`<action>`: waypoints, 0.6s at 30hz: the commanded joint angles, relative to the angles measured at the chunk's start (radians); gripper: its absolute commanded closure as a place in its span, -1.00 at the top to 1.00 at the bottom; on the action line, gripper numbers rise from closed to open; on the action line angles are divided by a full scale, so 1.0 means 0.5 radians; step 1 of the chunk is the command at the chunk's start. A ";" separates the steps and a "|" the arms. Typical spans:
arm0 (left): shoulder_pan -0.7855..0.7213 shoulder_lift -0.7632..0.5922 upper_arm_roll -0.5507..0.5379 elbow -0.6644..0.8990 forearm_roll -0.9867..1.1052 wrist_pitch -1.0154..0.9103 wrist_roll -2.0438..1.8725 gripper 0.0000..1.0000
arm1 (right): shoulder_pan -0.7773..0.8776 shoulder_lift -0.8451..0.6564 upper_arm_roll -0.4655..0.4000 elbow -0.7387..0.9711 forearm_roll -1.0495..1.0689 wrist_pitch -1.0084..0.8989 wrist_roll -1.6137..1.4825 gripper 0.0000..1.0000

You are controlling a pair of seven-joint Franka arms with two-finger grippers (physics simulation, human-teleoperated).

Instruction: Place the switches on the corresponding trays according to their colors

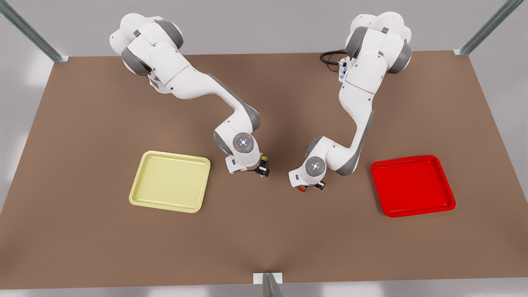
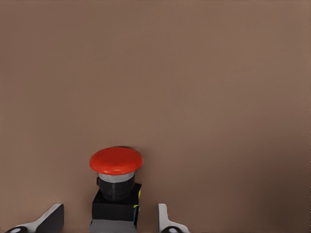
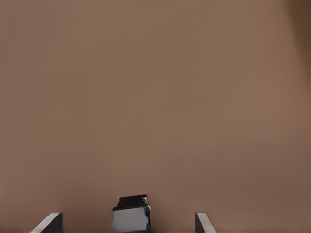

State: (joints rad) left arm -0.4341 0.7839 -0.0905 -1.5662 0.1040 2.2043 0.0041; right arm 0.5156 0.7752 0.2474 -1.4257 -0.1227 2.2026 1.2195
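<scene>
The red-capped switch (image 2: 116, 161) stands on the table between the fingers (image 2: 52, 218) of my left gripper (image 2: 109, 224), which is open with a gap on each side. In the front view this gripper (image 1: 310, 187) is the one on the right, low over the red switch (image 1: 302, 189). My right gripper (image 1: 261, 169), on the front view's left, is down beside the yellow-capped switch (image 1: 265, 158). In the right wrist view the switch's boxy body (image 3: 130, 216) sits between wide-open fingers (image 3: 201, 221); its cap is hidden there. The pale yellow tray (image 1: 170, 180) and the red tray (image 1: 412, 185) hold nothing.
The brown table (image 1: 264, 239) stretches wide around both trays. Metal frame posts (image 1: 486, 29) stand at the far corners, and a bracket (image 1: 268, 280) sits at the middle of the near edge. A black cable (image 1: 330, 57) loops by the base of the arm on the front view's right.
</scene>
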 commanded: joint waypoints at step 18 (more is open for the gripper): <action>0.003 0.009 0.000 0.009 0.001 0.003 0.001 0.12 | 0.030 0.116 0.076 -0.220 -0.132 0.341 0.021 1.00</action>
State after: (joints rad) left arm -0.4326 0.7885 -0.0905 -1.5616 0.1039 2.2058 0.0046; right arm 0.5308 0.8330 0.2853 -1.5368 -0.1895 2.3739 1.2237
